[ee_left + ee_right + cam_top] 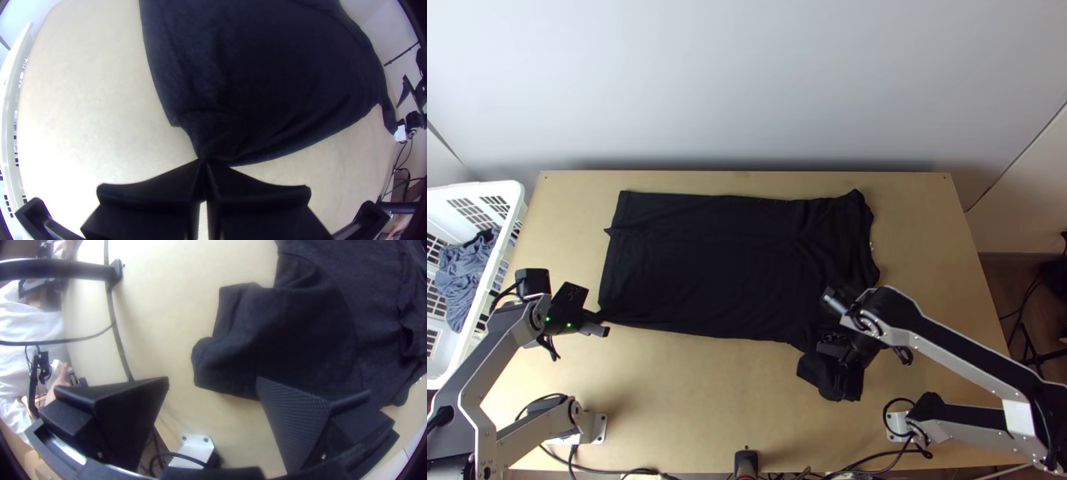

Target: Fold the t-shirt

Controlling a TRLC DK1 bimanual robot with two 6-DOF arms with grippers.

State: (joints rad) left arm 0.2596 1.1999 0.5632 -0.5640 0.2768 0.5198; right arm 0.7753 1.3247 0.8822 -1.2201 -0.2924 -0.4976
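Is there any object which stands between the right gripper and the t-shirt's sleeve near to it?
Nothing visible stands in the way. The right gripper has its jaws open at the sleeve of the t-shirt, with no other object between them.

Illumination is bright and diffuse across the wooden table (pixel 707 400) and far wall (pixel 747 80), with a soft shadow along the wall's foot. The black t-shirt (pixel 699 256) renders low in contrast. Both wrist views show near-white glare on the tabletop, dark corners and fisheye distortion; the laundry basket's rim (pixel 10 89) appears bowed.
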